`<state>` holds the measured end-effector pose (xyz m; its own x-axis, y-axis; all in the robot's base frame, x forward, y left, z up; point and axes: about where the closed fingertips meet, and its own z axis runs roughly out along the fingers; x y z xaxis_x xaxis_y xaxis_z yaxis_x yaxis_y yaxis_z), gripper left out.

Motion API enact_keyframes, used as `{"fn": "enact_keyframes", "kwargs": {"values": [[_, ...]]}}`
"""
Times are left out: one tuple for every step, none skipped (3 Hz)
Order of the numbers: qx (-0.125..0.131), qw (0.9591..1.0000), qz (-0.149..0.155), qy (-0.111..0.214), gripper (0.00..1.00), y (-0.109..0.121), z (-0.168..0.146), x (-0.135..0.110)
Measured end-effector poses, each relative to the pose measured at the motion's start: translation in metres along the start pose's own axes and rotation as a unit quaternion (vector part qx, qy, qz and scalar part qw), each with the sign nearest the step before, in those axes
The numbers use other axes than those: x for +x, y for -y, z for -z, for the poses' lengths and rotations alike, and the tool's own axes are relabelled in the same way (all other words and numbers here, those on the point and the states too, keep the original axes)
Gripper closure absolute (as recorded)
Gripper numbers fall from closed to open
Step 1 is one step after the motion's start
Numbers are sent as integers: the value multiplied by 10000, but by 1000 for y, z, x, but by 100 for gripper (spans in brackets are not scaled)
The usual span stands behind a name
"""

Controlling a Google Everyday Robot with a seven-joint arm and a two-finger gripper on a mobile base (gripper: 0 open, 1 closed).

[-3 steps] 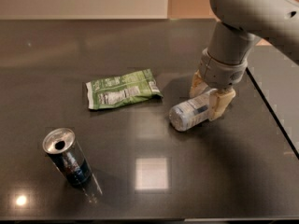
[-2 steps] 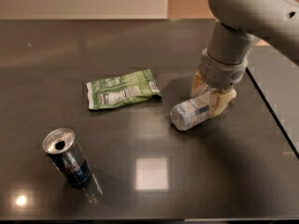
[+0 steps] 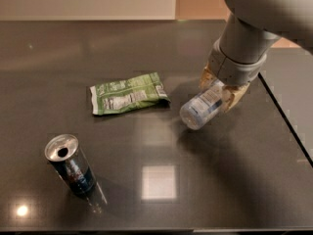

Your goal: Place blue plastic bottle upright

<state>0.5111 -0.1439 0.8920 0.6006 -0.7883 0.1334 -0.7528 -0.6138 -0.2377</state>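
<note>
Nearest us on the dark, glossy surface (image 3: 234, 180), a dark blue drink can (image 3: 71, 166) stands upright at front left, its silver top open. Farther back and toward the middle, a green snack bag (image 3: 128, 93) lies flat.

To its right we see the blue plastic bottle (image 3: 201, 107), well apart from the can and just beside the bag. It is tilted, with its base pointing toward us and down-left and its cap end hidden. The gripper (image 3: 221, 88) comes down from the grey arm (image 3: 244, 43) at upper right. Its tan fingers (image 3: 236, 95) are clamped on either side of the bottle's upper part, so we judge the grasp made. Whether the base touches the surface we cannot tell.

We read this as the turning step: the bottle is held but is not yet vertical. The next move calls for rotating the wrist until the base faces straight down. The bottle should then be lowered onto bare surface clear of the bag, and released only once it sits flat.
</note>
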Motion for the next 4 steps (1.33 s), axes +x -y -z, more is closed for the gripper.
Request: {"fn": "enact_keyframes", "kwargs": {"values": [[841,9938,636,-354,100,22,24,1],[1591,9786,1217,-481,100,45,42,2],[2103,9589,1833,-517,100,66,59,0],[2108,9532,2089,-571,100,67,61,-2]]}}
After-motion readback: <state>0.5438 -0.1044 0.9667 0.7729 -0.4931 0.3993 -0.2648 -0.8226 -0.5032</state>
